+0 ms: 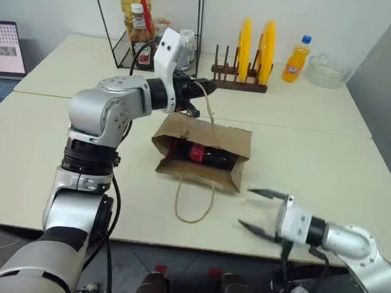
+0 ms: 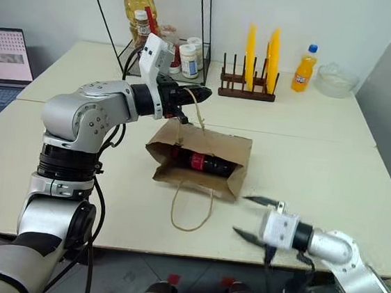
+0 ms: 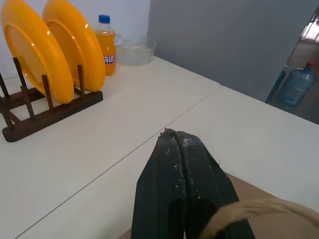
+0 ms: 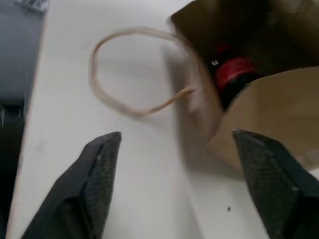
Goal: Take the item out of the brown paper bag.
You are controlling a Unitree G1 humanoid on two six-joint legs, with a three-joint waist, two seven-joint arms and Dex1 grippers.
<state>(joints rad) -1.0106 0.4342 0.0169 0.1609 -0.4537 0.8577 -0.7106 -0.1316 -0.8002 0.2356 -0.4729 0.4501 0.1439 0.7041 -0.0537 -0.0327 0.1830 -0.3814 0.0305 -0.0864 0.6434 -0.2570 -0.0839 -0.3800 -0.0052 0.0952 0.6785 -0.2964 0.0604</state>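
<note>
Fingers [image 1: 266, 193] of the right gripper [image 1: 259, 210] spread wide and empty near the table [image 1: 361, 171] edge, off the brown paper bag [image 1: 232, 140]; left gripper [image 1: 200, 89] pinched shut on the upper string handle [image 1: 209, 109], holding the mouth up, cola bottle [image 1: 202, 153] lying inside on its side. From the left wrist: black fingers [image 3: 172, 184] pressed together, string loop [image 3: 259, 209] beside them. From the right wrist: red label [image 4: 224, 50] facing the opening, so best go in low and level along the bottle, close on the neck, keep the left grip firm against bag slip.
</note>
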